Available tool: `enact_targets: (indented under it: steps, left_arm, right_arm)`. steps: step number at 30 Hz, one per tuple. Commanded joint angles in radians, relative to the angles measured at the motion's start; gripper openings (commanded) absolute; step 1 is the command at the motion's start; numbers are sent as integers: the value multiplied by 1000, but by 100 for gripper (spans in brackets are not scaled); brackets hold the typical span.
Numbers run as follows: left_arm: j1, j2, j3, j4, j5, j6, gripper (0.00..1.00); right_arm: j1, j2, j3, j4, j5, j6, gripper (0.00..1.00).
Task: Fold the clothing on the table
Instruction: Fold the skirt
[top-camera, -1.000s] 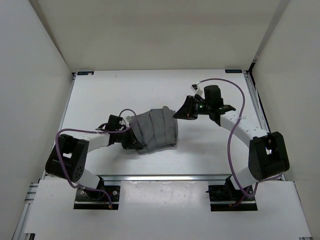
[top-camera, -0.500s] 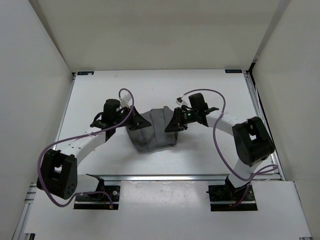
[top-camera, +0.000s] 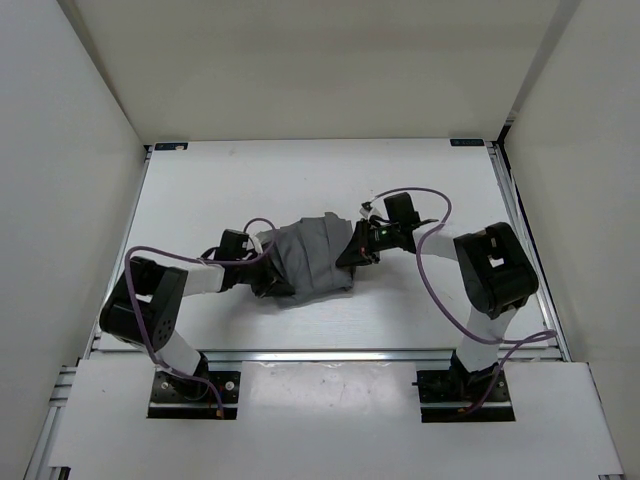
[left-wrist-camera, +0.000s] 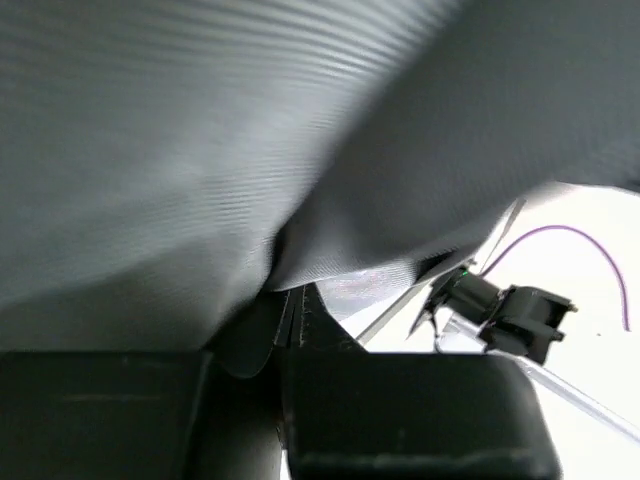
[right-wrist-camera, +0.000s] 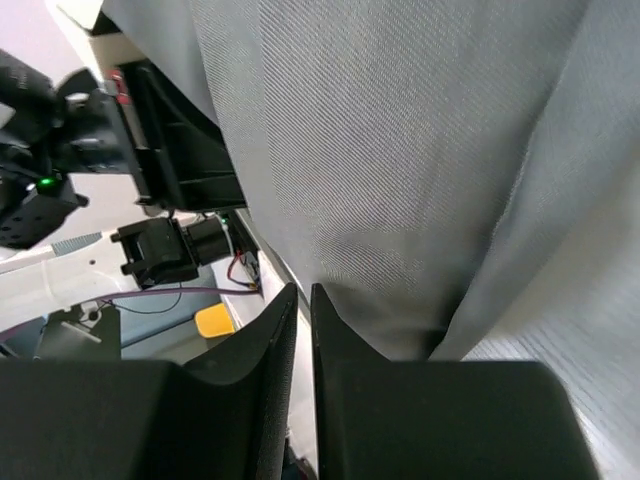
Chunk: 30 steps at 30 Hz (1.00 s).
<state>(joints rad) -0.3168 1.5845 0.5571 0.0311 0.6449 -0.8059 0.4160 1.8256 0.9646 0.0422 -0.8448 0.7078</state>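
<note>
Clothing (top-camera: 315, 255) bunched in grey heap at middle of surface (top-camera: 250, 180), between both claws. Left claw (top-camera: 270, 283) at nearer left edge, under fabric, fully closed; hold undeterminable. Right claw (top-camera: 350, 255) against farther right edge, jaws a slit apart; grip cannot be told.

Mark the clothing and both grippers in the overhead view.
the clothing (top-camera: 315, 258): top view, centre of the grey bundle.
left gripper (top-camera: 272, 284): top view, fingertips at the bundle's left edge.
right gripper (top-camera: 350, 257): top view, fingertips at the bundle's right edge.
</note>
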Motion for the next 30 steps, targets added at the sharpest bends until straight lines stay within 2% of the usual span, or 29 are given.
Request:
enact_targets:
  steps: [1,4,5,6,7,8,9,10,11,14,19,23,28,30]
  left_arm:
    - [10,-53,78,32,12,-4,9]
    - [50,-191,148,-20,-5,5,18]
    - [74,-257,162,-58,-20,10,26]
    - [108,-305,190,-107,-30,37,34]
    - [132,-323,213,-144,-19,81,37]
    - [157,-340,231,-213,-19,129,51]
    - [177,-360,243,-239,-36,152,54]
    - [180,-382,234,-278,-54,192,54]
    - [180,-389,231,-321,-65,220,53]
    - [162,-437,185,-381,-97,304,57]
    - [171,-530,132,-496,-160,384,52]
    - [186,-578,60,-525,-166,380,50]
    - [202,-598,7,-523,-163,385,44]
    - [208,-606,3,-528,-177,395,49]
  right_arm:
    - [-8,-50,31,-14,-18,-17,15]
    - [-28,-174,60,-83,24,-74,19]
    - [-42,-222,65,-100,44,-91,22]
    - [-60,-279,63,-131,61,-102,30]
    - [-74,-304,59,-154,81,-113,33]
    - [-100,-349,45,-186,95,-131,38]
    - [-126,-371,39,-194,102,-139,40]
    - [-159,-411,16,-218,104,-148,49]
    - [-186,-448,-16,-237,98,-156,51]
    - [-299,-543,-93,-251,75,-162,51]
    - [-477,-667,-225,-265,40,-172,51]
    - [-513,-723,-309,-251,21,-163,51]
    - [-481,-691,-303,-255,24,-168,51]
    - [-467,-671,-299,-245,21,-165,51]
